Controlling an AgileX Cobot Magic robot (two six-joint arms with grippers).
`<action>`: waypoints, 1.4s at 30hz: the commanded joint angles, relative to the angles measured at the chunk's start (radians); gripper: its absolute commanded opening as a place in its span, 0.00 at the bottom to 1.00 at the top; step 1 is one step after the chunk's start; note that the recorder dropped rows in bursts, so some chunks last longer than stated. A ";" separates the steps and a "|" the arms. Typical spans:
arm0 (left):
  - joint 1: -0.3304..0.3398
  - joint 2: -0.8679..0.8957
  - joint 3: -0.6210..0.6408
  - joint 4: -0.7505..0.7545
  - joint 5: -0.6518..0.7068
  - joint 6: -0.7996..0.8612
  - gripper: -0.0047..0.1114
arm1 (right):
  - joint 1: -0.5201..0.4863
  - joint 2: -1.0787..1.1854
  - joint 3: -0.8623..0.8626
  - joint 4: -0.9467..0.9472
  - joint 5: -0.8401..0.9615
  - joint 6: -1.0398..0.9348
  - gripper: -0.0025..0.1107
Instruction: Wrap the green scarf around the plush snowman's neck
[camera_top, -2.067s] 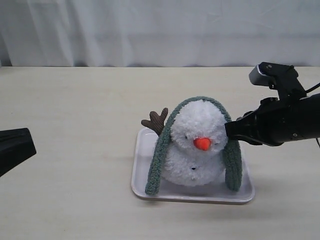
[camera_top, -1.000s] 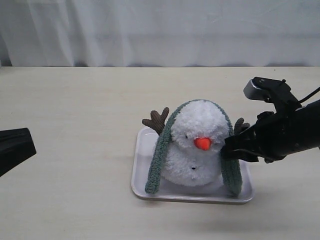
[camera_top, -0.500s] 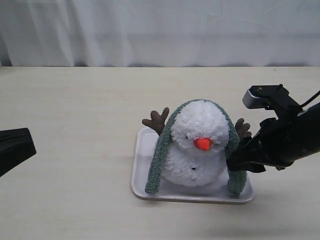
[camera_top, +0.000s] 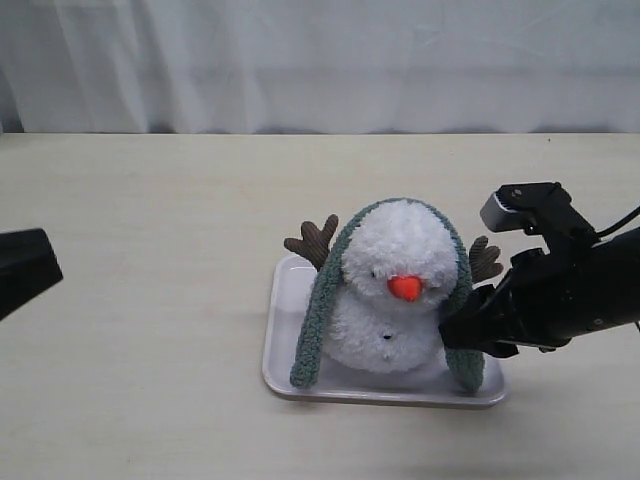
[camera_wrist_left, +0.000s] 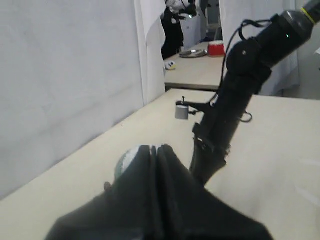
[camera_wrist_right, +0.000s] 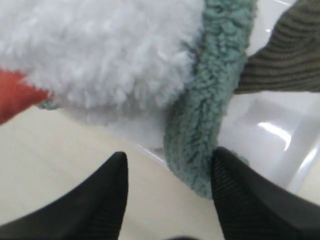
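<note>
We are holding our right gripper (camera_wrist_right: 170, 155) half open around the fuzzy green scarf (camera_wrist_right: 210, 100)'s rounded end, clasping nothing.

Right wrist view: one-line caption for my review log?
Open right gripper poised at the hanging end of the green scarf draped beside the plush snowman on a white tray.

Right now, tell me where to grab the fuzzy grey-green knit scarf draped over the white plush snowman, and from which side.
Grip the scarf at its loose end hanging beside the snowman on the right arm's side, above the rounded tip. Come down at a steep slant from that side: the strip hangs free there, and the open right gripper looks lined up around it.
</note>
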 joint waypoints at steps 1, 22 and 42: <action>-0.009 -0.004 0.006 -0.008 -0.084 -0.020 0.04 | 0.002 -0.002 0.005 0.020 -0.017 -0.024 0.45; 0.339 0.916 -0.221 -0.444 -0.237 0.342 0.04 | 0.002 -0.002 0.007 0.032 -0.038 -0.003 0.45; 0.548 1.101 -0.473 -1.260 -0.921 1.497 0.04 | 0.002 -0.002 0.007 0.025 -0.036 0.003 0.45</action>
